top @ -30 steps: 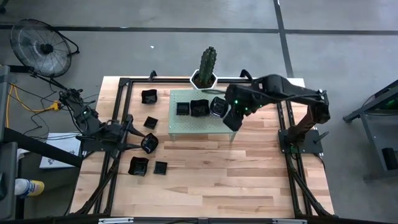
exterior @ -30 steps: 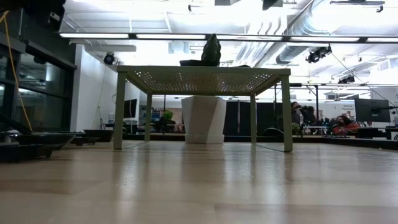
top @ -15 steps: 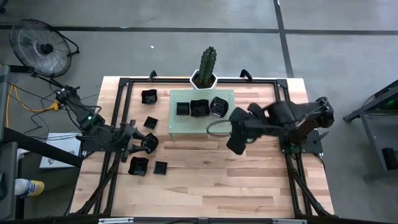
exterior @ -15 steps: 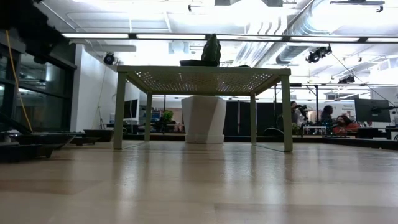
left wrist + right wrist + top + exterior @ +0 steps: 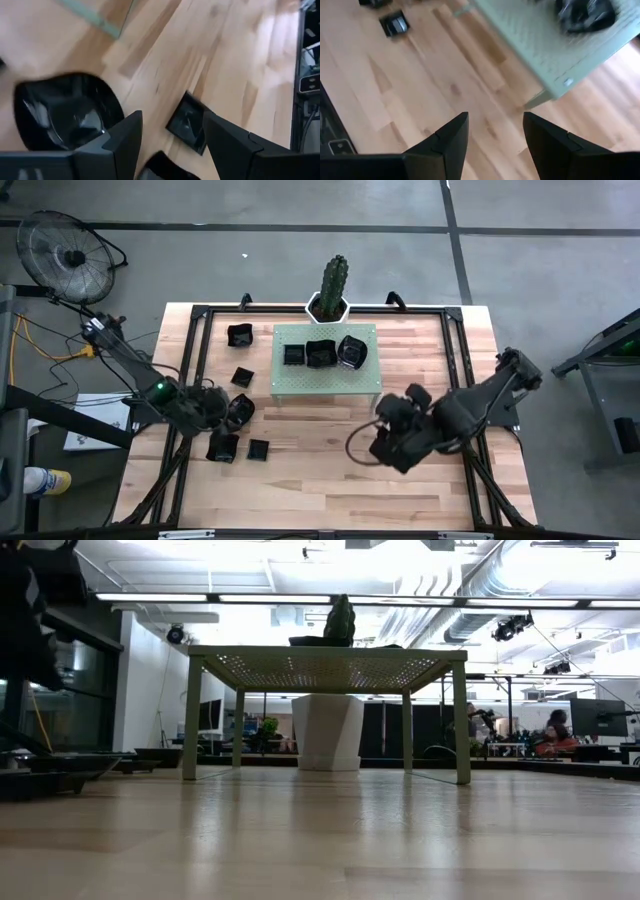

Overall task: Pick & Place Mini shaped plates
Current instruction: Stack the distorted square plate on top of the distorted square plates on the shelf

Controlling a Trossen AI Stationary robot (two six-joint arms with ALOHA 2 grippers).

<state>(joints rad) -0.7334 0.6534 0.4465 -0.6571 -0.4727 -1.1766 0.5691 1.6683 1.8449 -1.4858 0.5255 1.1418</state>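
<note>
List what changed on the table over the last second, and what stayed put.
The right gripper drew back from the pale green perforated stand to the bare wooden table, open and empty. The left gripper, also open, moved in over the round glossy black plate left of the stand. The three black plates on the stand and the loose ones did not move.

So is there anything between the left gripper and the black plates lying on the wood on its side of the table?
Nothing visible. The left gripper, fingers open, hangs directly over the loose plates: a round plate beside one finger and a small square plate in the gap, with another black plate next to them. The right gripper is empty, away from them.
</note>
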